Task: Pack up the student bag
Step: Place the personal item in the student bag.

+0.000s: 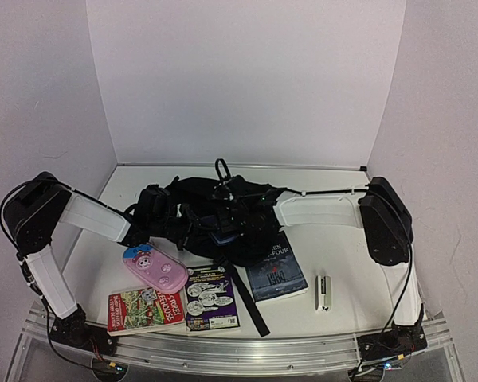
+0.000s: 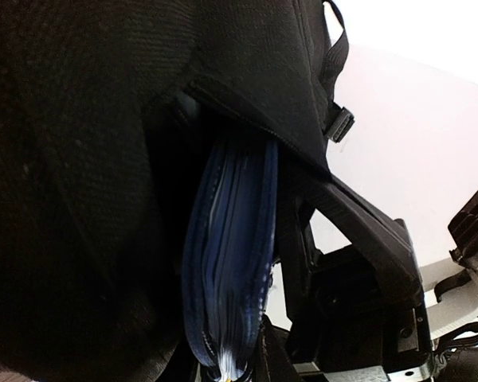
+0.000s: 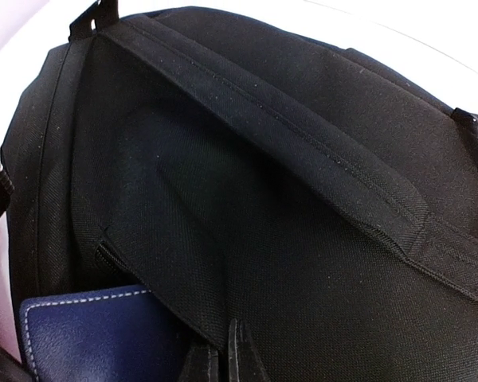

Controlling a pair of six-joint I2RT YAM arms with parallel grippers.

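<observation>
Our left jaws close narrowly on the blue notebook [image 2: 227, 263], edge-on in the student bag [image 1: 223, 215], which slumps mid-bench [image 1: 342, 255]; soft and floppy, it is best held by its opening hem, where the right jaws pinch tight

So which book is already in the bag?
The dark blue book, tucked into the student bag; the red book, purple book and 1984 book lie outside on the table.
</observation>
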